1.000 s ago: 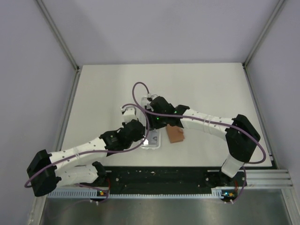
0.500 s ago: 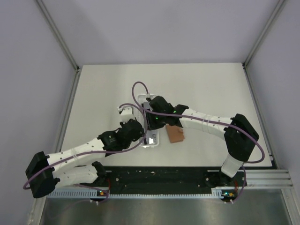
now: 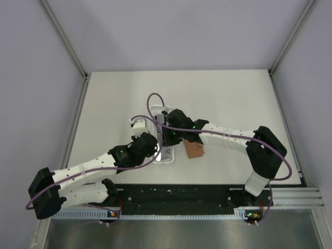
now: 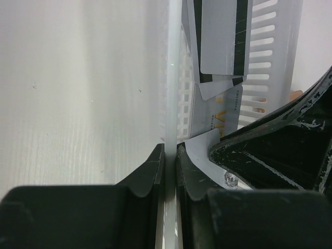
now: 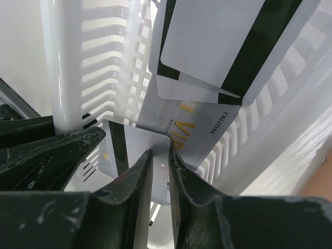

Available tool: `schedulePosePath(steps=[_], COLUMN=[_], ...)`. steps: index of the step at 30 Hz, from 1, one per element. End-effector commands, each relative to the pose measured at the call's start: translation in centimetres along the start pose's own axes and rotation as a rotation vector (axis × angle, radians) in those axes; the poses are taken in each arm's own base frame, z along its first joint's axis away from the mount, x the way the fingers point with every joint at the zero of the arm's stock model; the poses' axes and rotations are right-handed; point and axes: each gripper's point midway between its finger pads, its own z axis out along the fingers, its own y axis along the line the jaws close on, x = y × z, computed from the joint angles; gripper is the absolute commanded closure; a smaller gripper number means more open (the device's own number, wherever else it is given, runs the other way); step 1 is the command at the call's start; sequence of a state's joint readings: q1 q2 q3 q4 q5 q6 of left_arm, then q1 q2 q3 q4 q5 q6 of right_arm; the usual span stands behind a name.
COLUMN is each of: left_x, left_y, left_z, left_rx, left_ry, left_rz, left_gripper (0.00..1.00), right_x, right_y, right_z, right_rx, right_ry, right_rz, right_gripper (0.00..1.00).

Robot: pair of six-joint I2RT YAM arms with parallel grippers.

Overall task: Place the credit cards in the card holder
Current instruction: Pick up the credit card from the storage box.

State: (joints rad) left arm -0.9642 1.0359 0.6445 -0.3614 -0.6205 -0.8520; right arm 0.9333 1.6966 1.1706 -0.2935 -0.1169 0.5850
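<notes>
Now left gripper (image 4: 169, 151) clamped tight on side wall of white tray (image 4: 171, 78). And right gripper (image 5: 161, 154) closing on nearest card's edge, inside tray. Other credit cards (image 5: 207, 46) overlapped in tray. Orange-brown card holder (image 3: 195, 151) on table (image 3: 114, 104), just right of tray

Right fingers (image 5: 136, 182) now closing on one credit card (image 5: 133, 143).

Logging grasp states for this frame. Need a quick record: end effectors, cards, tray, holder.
left end effector: shut on wall of white tray
right end effector: closing on one card standing on edge in tray
other cards: overlapping, flat in tray
card holder: on table beside tray, untouched
</notes>
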Motion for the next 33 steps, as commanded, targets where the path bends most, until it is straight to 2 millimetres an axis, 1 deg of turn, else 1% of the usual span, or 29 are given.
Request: schedulePosePath(steps=[1,9,12,13,14,20,24,25,27,29,31,33], left_x=[-3.2,-3.0,-2.8,-2.6,-2.6,-2.6,-2.6,-2.6,-2.7,-2.7,-2.5,-2.4], left_y=[-1.9,-1.8,-1.9,-1.8,-1.8,-1.8,-1.8,-1.8,-1.7,-1.5,-1.1,-0.9], left_z=[-0.5,-0.3,-0.2,-0.1,-0.1,0.0,0.0,0.1,0.1,0.2,0.4,0.5], left_rx=[0.06,0.055,0.057,0.055,0.055,0.053,0.054,0.053,0.045,0.034,0.025,0.015], left_ry=[-0.111,-0.111,-0.111,-0.107,-0.107,-0.107,-0.108,-0.109,-0.115,-0.12,-0.115,-0.109], left_rz=[-0.124,-0.123,-0.124,-0.122,-0.122,-0.125,-0.124,-0.123,-0.12,-0.112,-0.099,-0.09], left_gripper=[1.0,1.0,1.0,1.0,1.0,1.0,1.0,1.0,1.0,1.0,1.0,1.0], right_x=[-0.3,-0.4,-0.2,0.1,-0.2,0.3,0.6,0.6,0.6,0.0,-0.9,-2.4], right_y=[2.5,3.4,4.0,4.0,4.4,5.5,5.2,5.2,5.1,4.4,3.4,2.4], right_z=[-1.1,-1.8,-2.1,-2.2,-2.3,-2.7,-2.5,-2.5,-2.7,-3.0,-3.8,-5.3], right_rx=[-0.123,-0.241,-0.31,-0.322,-0.353,-0.444,-0.44,-0.438,-0.429,-0.385,-0.311,-0.247], right_ry=[-0.025,-0.049,-0.049,-0.037,-0.051,-0.043,-0.035,-0.036,-0.044,-0.083,-0.139,-0.217], right_rz=[-0.005,0.015,0.019,0.023,0.021,0.013,0.012,0.011,0.006,0.003,-0.004,-0.008], right_gripper=[0.82,0.84,0.84,0.84,0.84,0.85,0.85,0.87,0.95,1.0,1.0,1.0])
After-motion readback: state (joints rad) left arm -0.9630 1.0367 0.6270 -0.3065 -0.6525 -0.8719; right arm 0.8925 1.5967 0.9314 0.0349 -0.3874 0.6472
